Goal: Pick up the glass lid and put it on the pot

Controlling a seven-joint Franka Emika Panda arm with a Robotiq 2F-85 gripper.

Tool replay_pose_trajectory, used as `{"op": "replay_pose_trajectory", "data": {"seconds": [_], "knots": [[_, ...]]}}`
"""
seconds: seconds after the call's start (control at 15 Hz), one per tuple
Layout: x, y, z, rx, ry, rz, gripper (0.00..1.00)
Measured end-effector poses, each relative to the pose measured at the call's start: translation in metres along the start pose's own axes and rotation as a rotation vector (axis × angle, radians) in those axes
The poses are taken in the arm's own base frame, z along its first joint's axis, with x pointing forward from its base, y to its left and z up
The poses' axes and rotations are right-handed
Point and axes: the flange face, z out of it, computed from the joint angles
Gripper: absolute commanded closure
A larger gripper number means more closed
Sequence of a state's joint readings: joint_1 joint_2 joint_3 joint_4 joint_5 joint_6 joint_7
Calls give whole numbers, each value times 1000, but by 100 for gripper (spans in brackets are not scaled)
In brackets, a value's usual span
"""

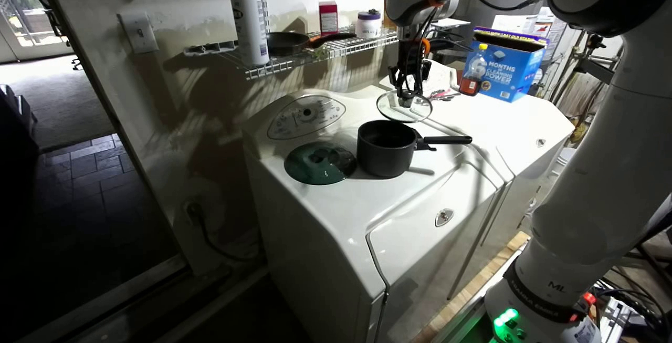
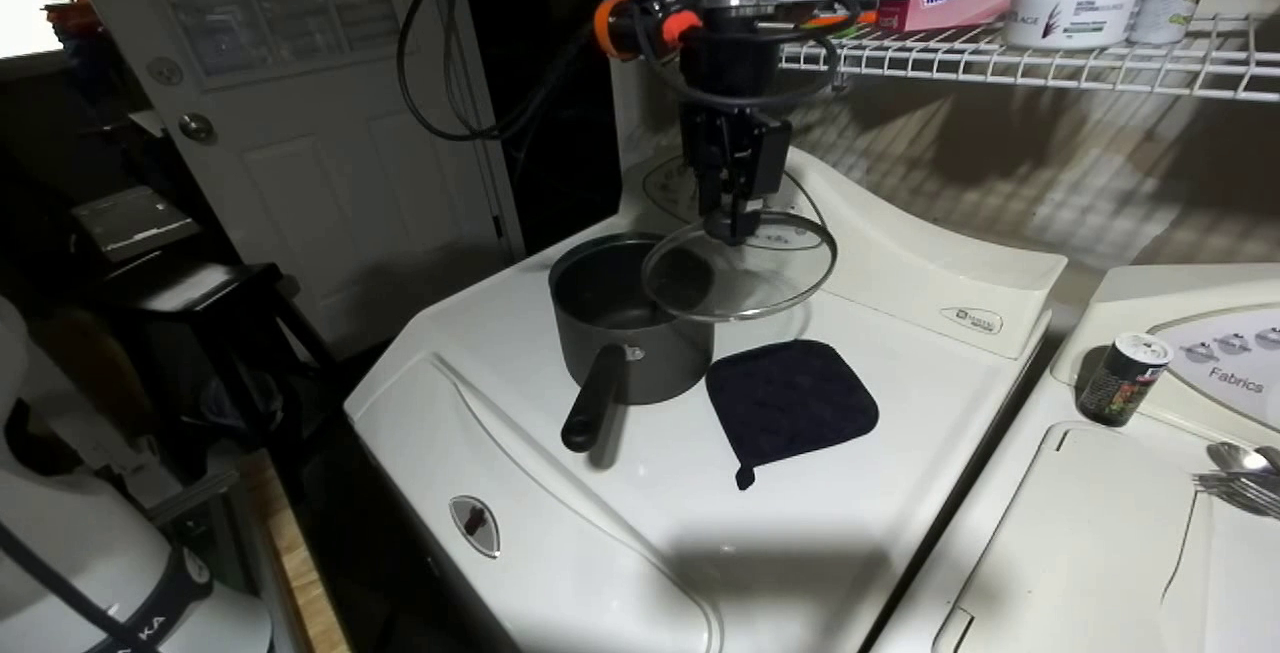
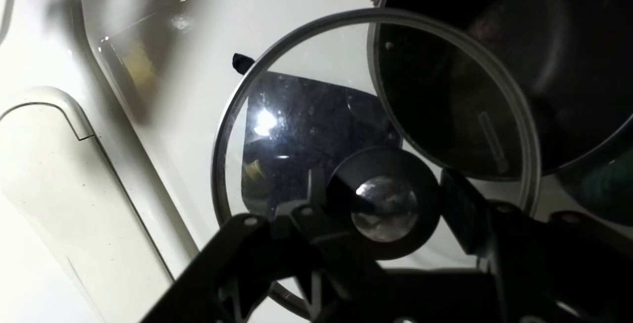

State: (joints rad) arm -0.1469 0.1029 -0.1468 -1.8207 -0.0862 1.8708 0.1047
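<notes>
My gripper (image 1: 405,99) is shut on the knob of the glass lid (image 1: 388,107) and holds it in the air. In an exterior view the lid (image 2: 760,283) hangs roughly level, its near edge overlapping the pot's rim in the picture. The black pot (image 1: 386,156) stands upright on the white appliance top, with its long handle sticking out to one side. In the wrist view the round knob (image 3: 384,209) sits between both fingers. The lid's clear glass covers part of the pot's opening (image 3: 568,41) in that view; most of the pot lies off to the upper right.
A dark square pot holder (image 2: 795,403) lies beside the pot. A glossy dark green disc (image 1: 320,169) lies on its other side. The control panel (image 1: 307,117) rises behind. A wire shelf (image 2: 1000,58) with bottles and boxes is near the arm. A spice can (image 2: 1120,383) stands farther right.
</notes>
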Motion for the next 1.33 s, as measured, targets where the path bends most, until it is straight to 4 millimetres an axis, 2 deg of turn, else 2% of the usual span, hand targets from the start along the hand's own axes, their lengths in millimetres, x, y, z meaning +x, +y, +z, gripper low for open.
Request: {"op": "replay_pose_trajectory", "data": {"seconds": [0.4,0.93,1.33], "knots": [[-26,-31,14,-1,-40,-94,66],[-55,-45,22,3,-66,-195,66],[-69,-56,26,3,-75,-267,66]]}}
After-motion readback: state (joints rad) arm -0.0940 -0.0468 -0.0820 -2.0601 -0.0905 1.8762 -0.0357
